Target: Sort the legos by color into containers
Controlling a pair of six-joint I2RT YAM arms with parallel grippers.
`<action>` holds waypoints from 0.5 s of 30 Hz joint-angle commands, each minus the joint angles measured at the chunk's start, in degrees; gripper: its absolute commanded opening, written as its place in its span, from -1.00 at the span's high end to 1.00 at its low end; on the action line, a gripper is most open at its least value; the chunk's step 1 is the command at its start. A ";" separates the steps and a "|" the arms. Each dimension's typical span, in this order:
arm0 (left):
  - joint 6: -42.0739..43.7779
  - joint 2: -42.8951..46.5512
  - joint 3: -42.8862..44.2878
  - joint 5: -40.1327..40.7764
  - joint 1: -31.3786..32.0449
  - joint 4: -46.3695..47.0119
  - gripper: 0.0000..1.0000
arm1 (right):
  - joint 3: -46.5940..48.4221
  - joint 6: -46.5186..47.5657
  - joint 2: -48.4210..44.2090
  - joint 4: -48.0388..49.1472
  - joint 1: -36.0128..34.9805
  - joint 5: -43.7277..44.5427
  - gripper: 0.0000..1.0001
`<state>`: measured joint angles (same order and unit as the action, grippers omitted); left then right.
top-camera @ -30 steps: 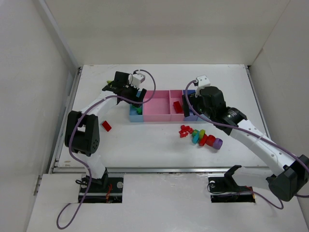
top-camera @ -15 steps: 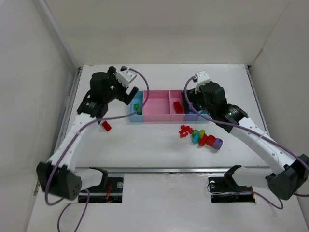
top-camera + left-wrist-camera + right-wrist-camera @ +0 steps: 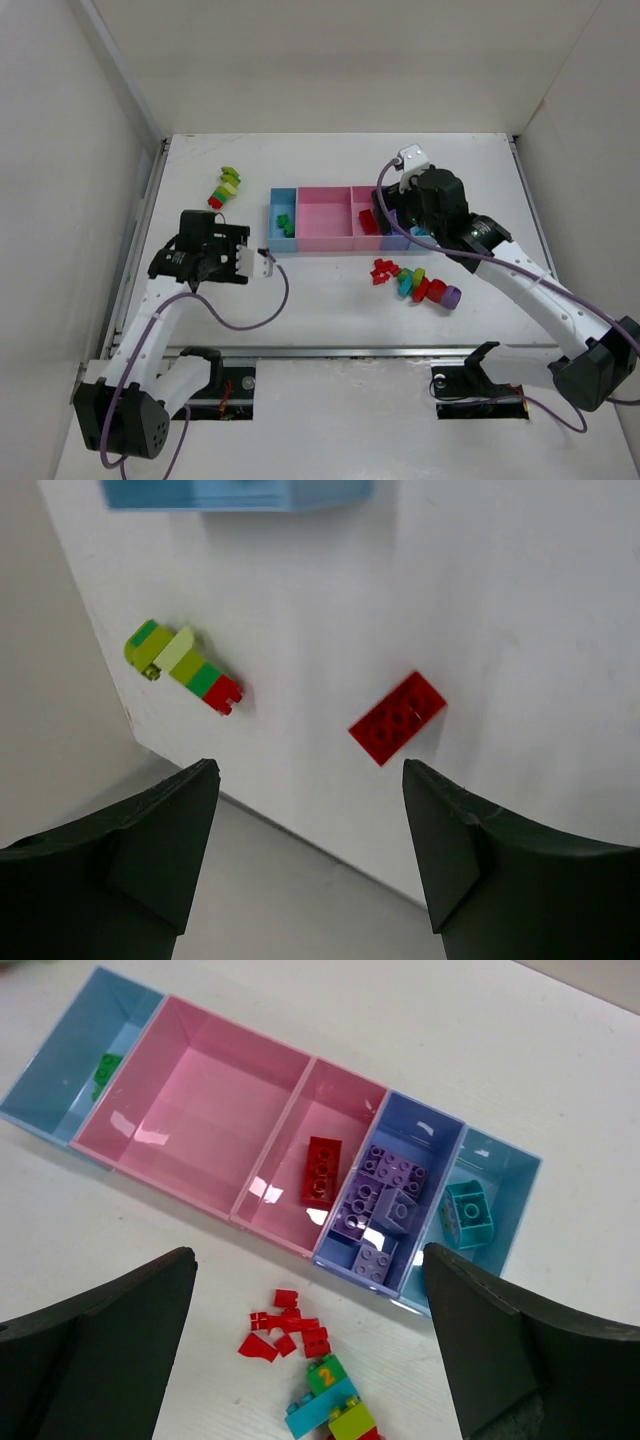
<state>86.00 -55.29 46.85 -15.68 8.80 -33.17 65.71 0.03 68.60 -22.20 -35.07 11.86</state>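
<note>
Back from the containers [image 3: 322, 228], the left gripper [image 3: 308, 780], jaws apart and empty, now hangs over a loose red lego [image 3: 398, 718] on the tabletop [image 3: 330, 310], likely its next pick; the right gripper [image 3: 310, 1255] waits, spread wide.

White-black arms [image 3: 148, 322] — purple cables [image 3: 245, 325]

Red brick [image 3: 397, 717] well apart from chain [image 3: 183, 666]

Left arm bent at elbow, left gripper [image 3: 308, 780] facing down, jaws apart, empty. Right arm extended forward, right gripper [image 3: 308, 1258] spread wide, empty.
</note>
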 commanded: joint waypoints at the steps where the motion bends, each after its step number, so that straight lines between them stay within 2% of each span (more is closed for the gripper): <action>1: 31.72 -1.91 -0.36 5.10 -0.10 -13.91 -0.41 | 2.31 0.93 1.63 3.21 -0.44 -5.78 -1.00; 5: 34.77 -7.20 0.96 6.71 -0.10 -12.46 -0.43 | 3.02 1.46 2.24 3.21 -0.44 -6.50 -1.00; 10: 37.84 -7.20 -4.92 11.02 1.40 -7.18 -0.43 | -0.14 1.46 0.84 4.35 -0.44 -6.50 -1.00; 15: 35.56 -8.52 -9.40 11.55 2.01 -1.65 -0.43 | -1.20 1.46 0.13 4.97 -0.44 -6.50 -1.00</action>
<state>112.09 -63.46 38.94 -5.15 10.50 -37.69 64.73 0.89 70.15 -20.84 -35.09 6.13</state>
